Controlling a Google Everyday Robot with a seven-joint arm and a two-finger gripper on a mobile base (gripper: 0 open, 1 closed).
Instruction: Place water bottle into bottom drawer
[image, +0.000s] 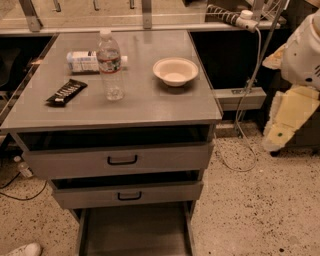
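Grey metal cabinet top (150, 107): list the contents, left to right. — Operator

Black snack packet (66, 92) lies flat at 8 o'clock from the water bottle (110, 67). A labelled bottle (85, 61) lies on its side at 11 o'clock, behind the water bottle. The water bottle stands upright, left of centre, cap on. A cream bowl (175, 71) sits at 2 o'clock from the bottle's base, well apart. — Technician

Drawers and room? — Operator

Top drawer (165, 157) and middle drawer (165, 192), both with black handles, are pulled out a little. The bottom drawer (135, 232), at 6 o'clock from the water bottle, is pulled out further and its plain grey floor shows. The surrounding floor (250, 215) is speckled; a white shoe (22, 250) shows at the lower left corner. A cable (248, 85) hangs beyond the right edge of the cabinet. — Technician

Gripper status? — Operator

The gripper (282, 122) hangs off the cabinet at 4 o'clock from the bowl, well apart from the water bottle and touching nothing on the top. It is open. — Technician
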